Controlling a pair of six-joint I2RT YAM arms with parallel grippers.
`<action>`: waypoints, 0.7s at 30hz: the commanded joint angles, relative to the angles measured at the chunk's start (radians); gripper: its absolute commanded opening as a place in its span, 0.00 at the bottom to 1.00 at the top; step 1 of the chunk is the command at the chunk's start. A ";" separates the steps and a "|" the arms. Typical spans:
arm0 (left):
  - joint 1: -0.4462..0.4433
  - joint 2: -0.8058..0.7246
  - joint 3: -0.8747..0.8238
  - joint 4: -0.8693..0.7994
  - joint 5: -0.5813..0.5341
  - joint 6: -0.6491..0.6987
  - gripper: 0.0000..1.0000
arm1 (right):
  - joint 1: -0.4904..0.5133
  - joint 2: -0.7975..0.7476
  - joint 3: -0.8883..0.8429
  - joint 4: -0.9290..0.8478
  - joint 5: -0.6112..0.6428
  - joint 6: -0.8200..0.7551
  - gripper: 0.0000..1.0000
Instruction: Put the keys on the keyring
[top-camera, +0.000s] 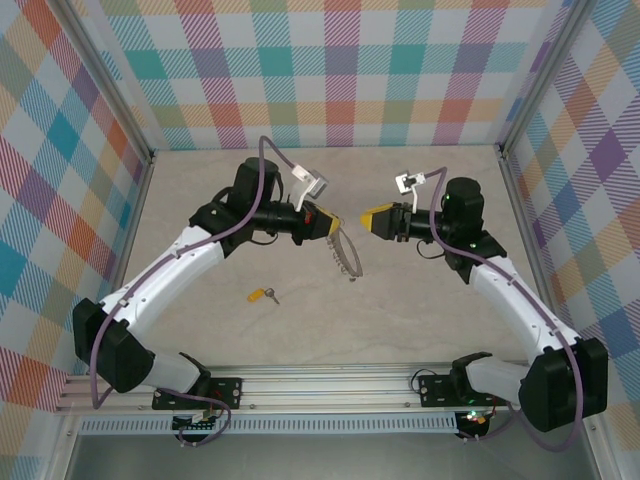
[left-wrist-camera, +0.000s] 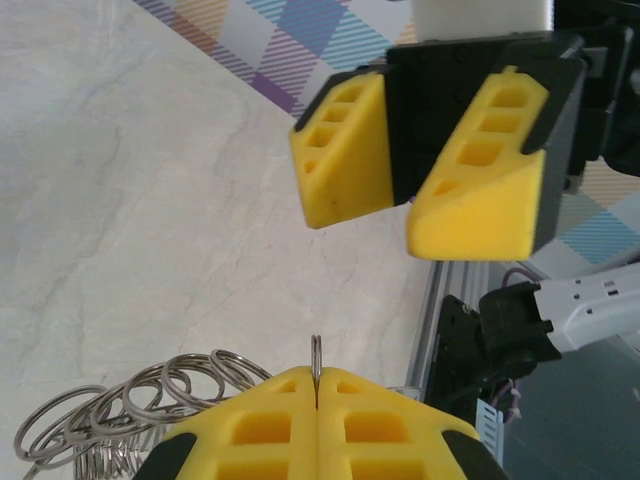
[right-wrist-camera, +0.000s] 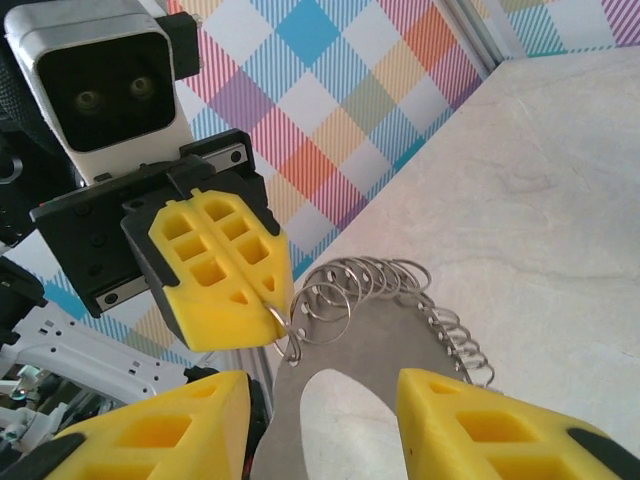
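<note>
Left gripper (top-camera: 333, 222) pinches one link of the limp, light keyring (top-camera: 346, 258) (likely slippery); right gripper (top-camera: 368, 218) gapes beside it, key (top-camera: 264, 294) well apart.

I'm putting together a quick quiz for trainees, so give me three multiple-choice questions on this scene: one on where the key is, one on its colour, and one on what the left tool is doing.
1. Where is the key?
A) lying on the table
B) in a drawer
C) on a shelf

2. What colour is the key's head?
A) blue
B) green
C) yellow

3. What state is the left tool in?
A) wide open and empty
B) shut on the keyring
C) shut on the key

Answers:
1 A: the top view shows it flat on the tabletop near the left arm.
2 C: its head is yellow-orange and its blade is dark.
3 B: the left wrist view shows the fingers pressed together with one ring pinched between them, and the other rings trail off beside it.
</note>
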 joint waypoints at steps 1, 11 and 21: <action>0.008 0.013 0.052 -0.058 0.074 0.060 0.00 | 0.012 0.016 -0.005 0.078 -0.053 0.021 0.42; 0.008 0.029 0.097 -0.113 0.122 0.086 0.00 | 0.049 0.059 0.021 0.105 -0.107 0.025 0.38; 0.008 0.043 0.113 -0.144 0.136 0.105 0.00 | 0.077 0.074 0.030 0.091 -0.112 0.005 0.31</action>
